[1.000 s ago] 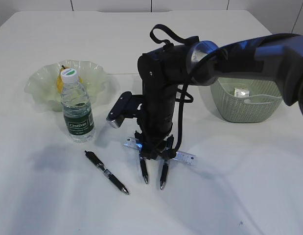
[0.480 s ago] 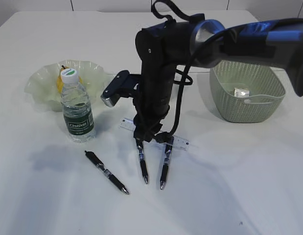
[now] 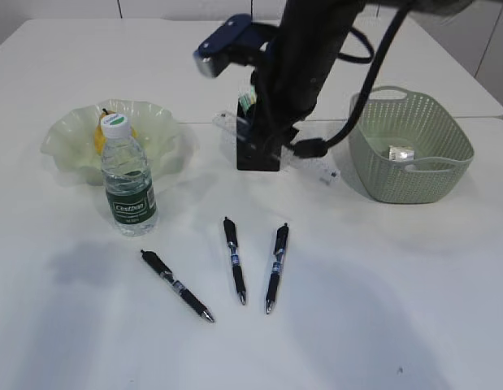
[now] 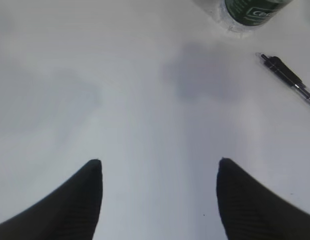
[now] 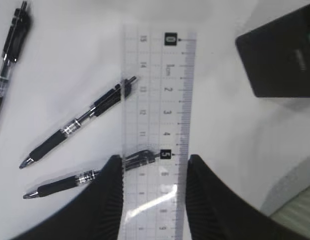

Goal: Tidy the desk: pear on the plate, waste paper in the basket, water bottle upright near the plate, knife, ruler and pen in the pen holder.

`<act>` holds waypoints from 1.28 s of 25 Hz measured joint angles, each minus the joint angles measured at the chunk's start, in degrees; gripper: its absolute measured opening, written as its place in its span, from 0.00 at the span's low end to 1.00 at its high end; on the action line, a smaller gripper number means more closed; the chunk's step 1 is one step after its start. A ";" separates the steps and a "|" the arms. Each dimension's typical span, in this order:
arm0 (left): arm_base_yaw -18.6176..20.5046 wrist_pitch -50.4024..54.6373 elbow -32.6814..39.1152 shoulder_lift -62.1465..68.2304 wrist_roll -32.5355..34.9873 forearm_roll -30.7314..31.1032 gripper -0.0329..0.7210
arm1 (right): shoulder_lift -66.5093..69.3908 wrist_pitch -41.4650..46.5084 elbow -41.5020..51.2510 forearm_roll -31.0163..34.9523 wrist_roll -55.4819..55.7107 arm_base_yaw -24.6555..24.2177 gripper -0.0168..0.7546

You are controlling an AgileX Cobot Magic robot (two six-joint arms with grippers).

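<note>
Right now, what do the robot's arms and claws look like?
The right arm is black and chunky, with loose black cables looping beside it and a small blue and silver box sticking out of its side. Each claw has two black, ridged fingers that taper toward rounded tips: the left claw and the right claw look alike. No markings show on them.

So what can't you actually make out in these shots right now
- Pen holder, exterior view: the right arm covers its top, so its contents are unclear.
- Right tool, wrist view: shut on the ruler; outside, the arm hides the grip.
- Pear, exterior view: mostly hidden behind the water bottle.
- Item in the basket: too small to identify.
- Bottle, left wrist view: cut off by the top edge.
</note>
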 joint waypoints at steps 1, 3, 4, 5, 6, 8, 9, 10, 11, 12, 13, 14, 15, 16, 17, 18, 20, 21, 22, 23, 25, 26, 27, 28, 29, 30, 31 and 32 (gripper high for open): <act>0.00 0.00 0.00 0.00 0.00 0.00 0.71 | -1.41 0.00 0.00 0.82 0.00 -1.00 0.38; 0.00 0.13 0.00 0.00 0.00 0.00 0.70 | -3.86 -0.12 0.00 3.24 0.00 -2.98 0.38; 0.00 0.13 0.00 0.00 0.00 0.00 0.70 | -5.19 -0.45 0.00 4.85 0.00 -4.12 0.38; 0.00 0.26 0.00 0.00 0.00 0.00 0.70 | -6.48 -0.82 0.00 6.44 -0.40 -5.29 0.38; 0.00 0.36 0.00 0.00 0.00 0.00 0.69 | -7.47 -1.18 0.00 8.59 -1.46 -6.26 0.38; 0.00 0.71 0.00 0.00 0.00 0.00 0.68 | -9.40 -2.64 0.00 12.64 -4.20 -8.34 0.38; 0.00 0.93 0.00 0.00 0.00 0.00 0.68 | -10.01 -3.44 0.00 14.46 -5.44 -9.06 0.38; 0.00 1.37 0.00 0.00 0.00 0.00 0.68 | -10.37 -4.28 0.00 15.95 -6.32 -9.63 0.38; 0.00 1.61 0.00 0.00 0.00 0.00 0.68 | -10.46 -5.40 0.00 17.35 -6.71 -10.12 0.38; 0.00 1.85 0.00 0.00 0.00 0.00 0.68 | -10.46 -6.80 0.00 18.18 -7.05 -10.36 0.38; 0.00 1.97 0.00 0.00 0.00 0.00 0.68 | -10.46 -8.11 0.00 18.84 -7.17 -10.49 0.38; 0.00 2.30 0.00 0.00 0.00 0.00 0.68 | -10.46 -9.79 0.00 19.29 -7.45 -10.49 0.38; 0.00 2.54 0.00 0.00 0.00 0.00 0.68 | -10.24 -11.74 0.00 19.86 -7.74 -10.49 0.38; 0.00 2.81 0.00 0.00 0.00 0.00 0.68 | -9.96 -13.64 0.00 20.77 -8.50 -10.49 0.38; 0.00 2.92 0.00 0.00 0.00 0.00 0.68 | -9.68 -15.09 0.00 21.51 -9.15 -10.49 0.38; 0.00 3.04 0.00 0.00 0.00 0.00 0.67 | -8.96 -16.48 -0.04 22.24 -9.89 -10.59 0.38; 0.00 3.17 0.00 0.00 0.00 0.00 0.67 | -7.37 -18.47 -0.04 23.21 -10.62 -10.68 0.38; 0.00 3.28 0.00 0.00 0.00 0.00 0.67 | -6.31 -19.40 -0.04 23.71 -10.82 -10.68 0.38; 0.00 3.28 0.00 0.00 0.00 0.00 0.67 | -5.23 -20.48 -0.04 24.16 -10.98 -10.68 0.38; 0.00 3.28 0.00 0.00 0.00 0.00 0.67 | -4.41 -21.72 -0.04 24.88 -11.00 -10.68 0.38; 0.00 3.28 0.00 0.00 0.00 0.00 0.67 | -2.71 -24.46 -0.04 26.12 -11.21 -10.68 0.38; 0.00 3.28 0.00 0.00 0.00 0.00 0.67 | -1.92 -26.05 -0.04 26.53 -11.30 -10.68 0.38; 0.00 3.28 0.00 0.00 0.00 0.00 0.67 | -1.26 -27.40 -0.04 26.75 -11.30 -10.68 0.38; 0.00 3.17 0.00 0.00 0.00 0.00 0.67 | -0.50 -29.06 -0.04 27.01 -11.30 -10.68 0.38; 0.00 3.17 0.00 0.00 0.00 0.00 0.67 | 0.27 -30.72 -0.04 27.29 -11.43 -10.68 0.38; 0.00 3.09 0.00 0.00 0.00 0.00 0.67 | 0.95 -32.40 -0.04 27.94 -11.43 -10.68 0.38; 0.00 3.09 0.00 0.00 0.00 0.00 0.67 | 1.73 -33.79 -0.04 28.82 -11.54 -10.68 0.38; 0.00 3.04 0.00 0.00 0.00 0.00 0.67 | 2.56 -35.44 -0.04 29.63 -11.80 -10.71 0.38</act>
